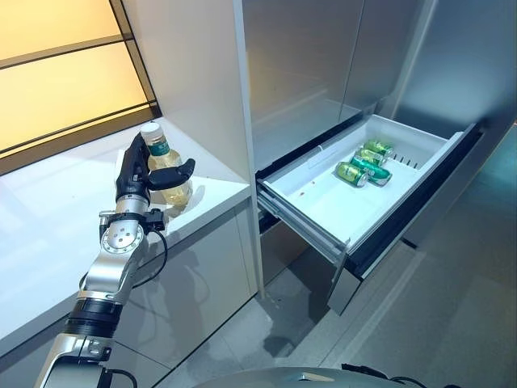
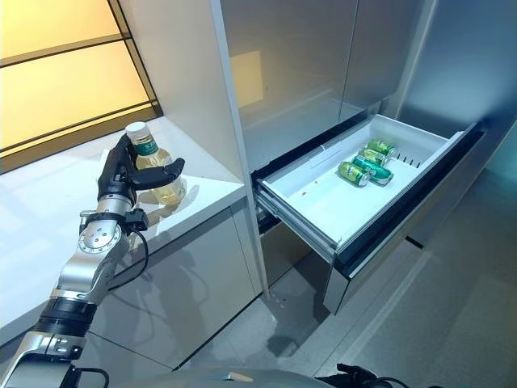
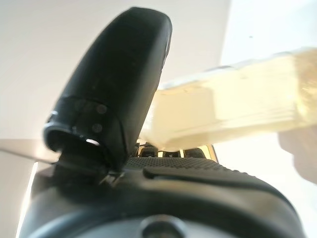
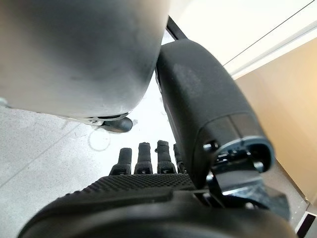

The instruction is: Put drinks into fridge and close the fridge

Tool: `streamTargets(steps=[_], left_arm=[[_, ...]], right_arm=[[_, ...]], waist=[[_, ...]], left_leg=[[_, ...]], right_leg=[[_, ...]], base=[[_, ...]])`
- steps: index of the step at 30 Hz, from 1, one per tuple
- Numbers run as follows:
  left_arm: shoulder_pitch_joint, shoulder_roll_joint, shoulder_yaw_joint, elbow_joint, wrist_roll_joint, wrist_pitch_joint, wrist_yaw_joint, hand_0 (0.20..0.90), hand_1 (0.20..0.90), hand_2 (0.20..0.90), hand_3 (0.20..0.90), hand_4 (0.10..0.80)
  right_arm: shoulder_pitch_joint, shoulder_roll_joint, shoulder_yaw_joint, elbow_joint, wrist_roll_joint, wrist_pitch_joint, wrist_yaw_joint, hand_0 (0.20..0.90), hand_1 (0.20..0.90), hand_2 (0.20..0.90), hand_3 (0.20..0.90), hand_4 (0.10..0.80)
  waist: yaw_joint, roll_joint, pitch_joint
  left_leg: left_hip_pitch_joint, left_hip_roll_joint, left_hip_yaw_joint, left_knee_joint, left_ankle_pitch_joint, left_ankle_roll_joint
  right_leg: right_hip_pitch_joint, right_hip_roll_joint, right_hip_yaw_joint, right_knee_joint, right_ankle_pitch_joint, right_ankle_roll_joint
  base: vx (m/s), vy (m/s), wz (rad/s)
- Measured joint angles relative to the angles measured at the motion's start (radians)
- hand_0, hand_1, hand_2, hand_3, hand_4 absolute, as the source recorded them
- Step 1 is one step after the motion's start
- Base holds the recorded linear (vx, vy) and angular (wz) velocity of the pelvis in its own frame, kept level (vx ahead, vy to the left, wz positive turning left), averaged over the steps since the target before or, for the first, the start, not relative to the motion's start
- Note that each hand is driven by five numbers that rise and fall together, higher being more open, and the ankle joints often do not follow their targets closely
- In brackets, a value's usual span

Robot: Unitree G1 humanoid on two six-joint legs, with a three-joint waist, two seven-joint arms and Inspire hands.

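A clear bottle of pale yellow drink [image 1: 166, 166] with a white cap and green label stands near the front edge of the white counter [image 1: 48, 226]. My left hand [image 1: 133, 174] is at the bottle, with its thumb across the front and its fingers behind it. In the left wrist view the thumb [image 3: 119, 79] lies against the bottle [image 3: 233, 99]. The fridge's lower drawer [image 1: 315, 202] is pulled out, with green cans [image 1: 365, 164] lying at its far end. My right hand [image 4: 148, 193] hangs with its fingers straight and holds nothing.
The steel fridge door [image 1: 299, 65] above the drawer is shut. A white cabinet side wall [image 1: 194, 81] stands between the counter and the fridge. The open drawer juts out over the grey floor [image 1: 452, 323]. A lit yellow panel [image 1: 56, 65] backs the counter.
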Motion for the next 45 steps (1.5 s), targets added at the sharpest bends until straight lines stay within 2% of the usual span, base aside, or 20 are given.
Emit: streamTargets(steps=[14,15,16,17,19,20,21,22,26,40,45], left_arm=[[0.0,-0.031,-0.006,0.029,-0.036,-0.019,0.069,0.9,0.9,0.9,0.9,0.8],[0.0,-0.037,-0.006,0.029,-0.052,-0.032,0.072,0.832,0.832,0.832,0.82,0.72],[0.0,-0.045,-0.006,0.029,-0.056,-0.044,0.075,0.568,0.568,0.568,0.513,0.413],[0.0,-0.061,-0.005,0.029,-0.074,-0.065,0.075,0.488,0.488,0.488,0.42,0.32],[0.0,-0.074,-0.005,0.029,-0.118,-0.093,0.067,0.495,0.495,0.495,0.428,0.328],[0.0,-0.083,-0.003,0.028,-0.162,-0.114,0.059,0.453,0.453,0.453,0.378,0.278],[0.0,-0.093,0.0,0.026,-0.197,-0.129,0.055,0.352,0.352,0.352,0.26,0.16],[0.001,-0.108,0.002,0.025,-0.248,-0.148,0.036,0.3,0.3,0.3,0.2,0.1],[0.005,-0.14,0.003,0.024,-0.294,-0.168,0.012,0.3,0.3,0.3,0.2,0.1],[0.005,-0.131,0.003,0.018,-0.216,-0.177,-0.02,0.3,0.3,0.3,0.2,0.1],[0.006,-0.138,0.005,0.003,-0.359,-0.18,-0.058,0.3,0.3,0.3,0.2,0.1]], right_arm=[[0.002,-0.001,0.0,-0.019,-0.018,0.017,0.0,0.9,0.9,0.9,0.9,0.8],[0.002,-0.001,0.0,-0.02,-0.019,0.019,0.0,0.9,0.9,0.9,0.9,0.8],[0.002,0.0,0.0,-0.02,-0.02,0.02,0.0,0.9,0.9,0.9,0.9,0.8],[0.002,0.0,0.0,-0.021,-0.02,0.02,0.0,0.9,0.9,0.9,0.9,0.8],[0.002,0.0,0.001,-0.022,-0.021,0.02,0.0,0.9,0.9,0.9,0.9,0.8],[0.002,0.0,0.001,-0.022,-0.021,0.02,0.0,0.9,0.9,0.9,0.9,0.8],[0.002,0.0,0.001,-0.022,-0.021,0.02,0.0,0.9,0.9,0.9,0.9,0.8],[0.002,0.001,0.001,-0.022,-0.021,0.02,0.0,0.9,0.9,0.9,0.9,0.8],[-0.001,0.003,0.001,-0.023,-0.022,0.022,0.0,0.9,0.9,0.9,0.9,0.8],[0.003,0.001,0.001,-0.043,-0.022,0.033,0.0,0.9,0.9,0.9,0.9,0.8],[0.004,0.002,0.001,-0.056,-0.021,0.039,-0.002,0.9,0.9,0.9,0.9,0.8]], waist=[[0.0,-0.001,0.001],[0.0,-0.002,0.002],[0.0,-0.003,0.002],[0.0,-0.003,0.002],[0.0,-0.004,0.003],[0.0,-0.004,0.003],[0.001,-0.005,0.004],[0.001,-0.007,0.006],[0.0,-0.01,0.01],[-0.001,-0.011,0.013],[0.0,-0.016,0.022]], left_leg=[[0.005,0.001,0.012,0.0,-0.001,0.001],[0.005,0.001,0.013,0.0,-0.001,0.001],[0.006,0.001,0.014,0.0,-0.002,0.002],[0.006,0.001,0.014,0.0,-0.002,0.002],[0.006,0.001,0.015,0.0,-0.002,0.002],[0.006,0.001,0.015,0.0,-0.002,0.002],[0.007,0.001,0.015,0.0,-0.002,0.002],[0.008,0.001,0.015,0.0,-0.002,0.002],[0.009,0.001,0.017,0.0,-0.002,0.002],[0.01,0.001,0.017,0.0,-0.003,0.002],[0.01,0.001,0.017,0.0,-0.003,0.002]], right_leg=[[0.0,0.0,0.013,0.0,0.0,0.0],[0.0,0.0,0.014,0.0,0.0,0.0],[0.0,0.0,0.014,0.0,0.0,0.0],[0.0,0.0,0.015,0.0,0.0,0.0],[0.0,0.0,0.015,0.0,0.0,0.0],[0.0,0.0,0.016,0.0,0.0,0.0],[0.0,0.0,0.016,0.0,0.0,0.0],[0.002,0.0,0.016,0.0,0.0,0.0],[0.002,0.0,0.018,0.0,0.0,0.0],[0.002,0.0,0.021,0.0,0.0,0.0],[0.001,0.0,0.02,0.0,0.0,0.0]], base=[[0.003,0.0,-0.02],[0.0,0.0,0.0],[0.0,0.0,0.0],[0.0,0.0,0.0],[0.0,0.0,0.0],[0.0,0.0,0.0],[0.0,0.0,0.0],[0.0,0.0,0.0],[-0.002,-0.001,-0.01],[-0.001,0.0,0.0],[-0.007,-0.003,0.0]])
